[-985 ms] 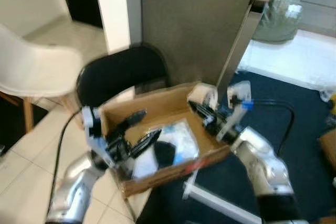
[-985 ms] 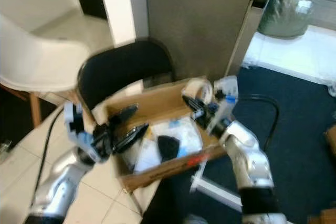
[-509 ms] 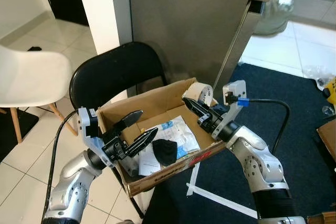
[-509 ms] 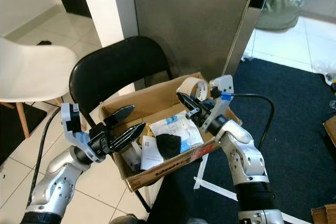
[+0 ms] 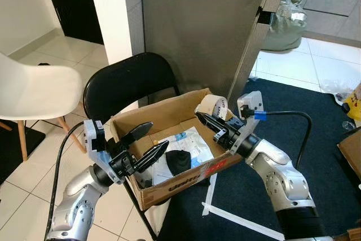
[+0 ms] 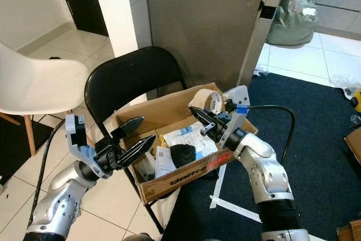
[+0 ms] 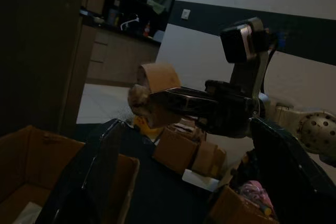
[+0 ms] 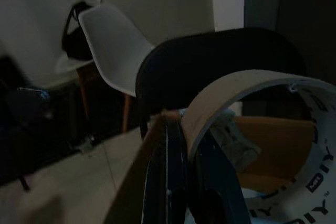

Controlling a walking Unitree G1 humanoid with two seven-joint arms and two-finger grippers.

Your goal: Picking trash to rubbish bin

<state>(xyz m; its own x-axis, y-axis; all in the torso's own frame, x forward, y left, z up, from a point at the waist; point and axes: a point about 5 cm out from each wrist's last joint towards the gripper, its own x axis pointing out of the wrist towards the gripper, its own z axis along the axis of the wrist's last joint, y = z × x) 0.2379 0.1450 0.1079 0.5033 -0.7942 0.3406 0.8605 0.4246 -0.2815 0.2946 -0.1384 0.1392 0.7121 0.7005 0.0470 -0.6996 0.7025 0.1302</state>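
Centre frame, above cardboard box [image 5: 169, 187]: right pincer [image 5: 204, 120] pinching tape roll [image 5: 212, 105]; left pincer [image 5: 148, 142] hovering spread (early release risking roll bouncing off rim).

I'm seeing both eye views evenly lit and sharp, daylight brightening the tiles at the far right, while both wrist views are looking dim and murky.
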